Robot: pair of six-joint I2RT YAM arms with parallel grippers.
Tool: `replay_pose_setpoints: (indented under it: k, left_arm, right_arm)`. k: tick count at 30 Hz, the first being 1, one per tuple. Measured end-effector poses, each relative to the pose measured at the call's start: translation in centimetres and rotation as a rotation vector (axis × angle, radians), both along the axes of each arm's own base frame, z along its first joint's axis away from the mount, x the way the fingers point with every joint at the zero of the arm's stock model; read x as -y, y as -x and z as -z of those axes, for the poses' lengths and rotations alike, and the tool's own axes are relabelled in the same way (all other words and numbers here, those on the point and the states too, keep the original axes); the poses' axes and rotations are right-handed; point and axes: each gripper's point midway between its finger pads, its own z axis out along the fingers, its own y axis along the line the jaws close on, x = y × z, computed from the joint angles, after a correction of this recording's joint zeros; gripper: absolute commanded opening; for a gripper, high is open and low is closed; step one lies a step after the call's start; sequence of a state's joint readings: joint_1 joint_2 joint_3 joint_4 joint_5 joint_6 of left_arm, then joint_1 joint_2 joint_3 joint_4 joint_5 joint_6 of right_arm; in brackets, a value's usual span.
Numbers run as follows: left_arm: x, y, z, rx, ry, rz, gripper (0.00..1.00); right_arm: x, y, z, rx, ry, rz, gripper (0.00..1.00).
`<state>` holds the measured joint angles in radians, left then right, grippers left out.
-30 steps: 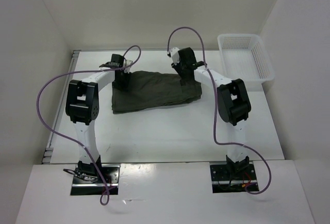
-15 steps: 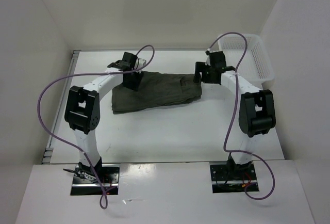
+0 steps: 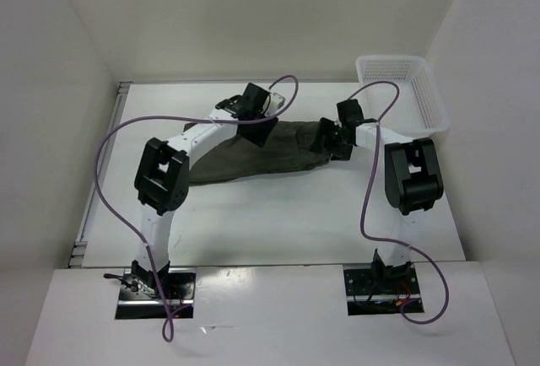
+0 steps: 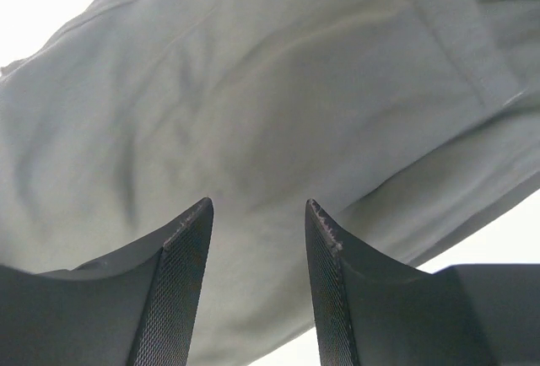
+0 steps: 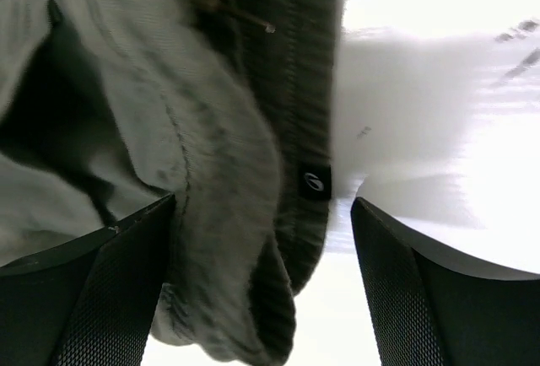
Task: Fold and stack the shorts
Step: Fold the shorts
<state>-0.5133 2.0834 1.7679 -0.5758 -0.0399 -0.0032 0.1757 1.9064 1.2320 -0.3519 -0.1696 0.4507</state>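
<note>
As I look down from overhead, shorts (image 3: 287,148): lying on the far half of the tabletop (image 3: 278,214), between both arms.
Left wrist only: my left jaws are parted narrowly with nothing pinched, smooth cloth (image 4: 278,104) just beyond the tips.
Right wrist only: my right jaws are spread wide and unclamped, straddling the bunched ribbed waistband (image 5: 295,62) and its small black tag (image 5: 314,182).
Basket (image 3: 432,104): white mesh, far right corner, apart from the shorts, its floor in plain view.
</note>
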Motion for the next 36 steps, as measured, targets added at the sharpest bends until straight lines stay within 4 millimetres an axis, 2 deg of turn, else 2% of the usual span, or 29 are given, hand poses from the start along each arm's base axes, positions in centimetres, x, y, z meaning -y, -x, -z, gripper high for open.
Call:
replay_pose_setpoints:
  k: [2,5,8,10,11,12,16,17,22,25,27,28,30,33,36]
  left_arm:
    - [1.0,0.0,0.8,-0.013,0.007,0.019,0.57]
    - [1.1,0.2,2.8,-0.053,-0.004,0.026,0.57]
    - [1.0,0.5,4.6,-0.090,-0.013,0.030,0.57]
    - [0.9,0.8,5.6,-0.110,-0.019,0.032,0.57]
    - [0.8,0.9,6.0,-0.117,-0.021,0.031,0.57]
    - [0.8,0.9,6.2,-0.119,-0.022,0.031,0.57]
    - [0.8,1.0,6.7,-0.117,-0.019,0.032,0.57]
    - [0.9,0.9,6.8,-0.115,-0.017,0.033,0.57]
    - [0.9,0.9,6.9,-0.111,-0.012,0.033,0.57]
    - [0.9,0.8,6.7,-0.109,-0.011,0.033,0.58]
    - [0.8,0.7,6.6,-0.102,-0.015,0.029,0.59]
    - [0.8,0.6,6.4,-0.094,-0.018,0.025,0.65]
    - [0.5,0.2,5.9,-0.068,-0.026,0.013,0.67]
    - [-0.2,0.2,4.6,-0.030,-0.039,-0.006,0.70]
    - [-1.3,0.7,3.1,0.003,-0.043,-0.026,0.71]
  right_arm:
    - [0.1,0.2,0.0,-0.005,-0.006,0.014,0.87]
    - [0.2,0.7,0.0,-0.013,-0.018,0.031,0.87]
    - [-0.3,1.2,0.0,-0.016,-0.061,0.021,0.76]
    - [-0.8,1.3,0.1,-0.018,-0.093,0.013,0.56]
    - [-0.9,1.4,0.3,-0.028,-0.103,0.014,0.38]
    - [-1.1,1.5,0.5,-0.037,-0.118,0.007,0.29]
    - [-1.6,1.6,1.2,-0.056,-0.156,-0.010,0.03]
    - [-1.7,1.6,1.1,-0.054,-0.158,-0.016,0.00]
    - [-1.6,1.4,0.8,-0.026,-0.132,-0.084,0.00]
    - [-1.3,0.8,-0.5,0.014,-0.093,-0.153,0.00]
    - [-0.9,0.1,-2.1,0.060,-0.061,-0.201,0.00]
    - [-0.8,-0.3,-3.1,0.085,-0.048,-0.221,0.00]
    - [-0.1,-1.2,-5.2,0.145,-0.013,-0.249,0.00]
    - [2.3,-2.2,-8.0,0.227,0.074,-0.247,0.00]
    - [4.8,-2.4,-10.3,0.284,0.174,-0.230,0.00]
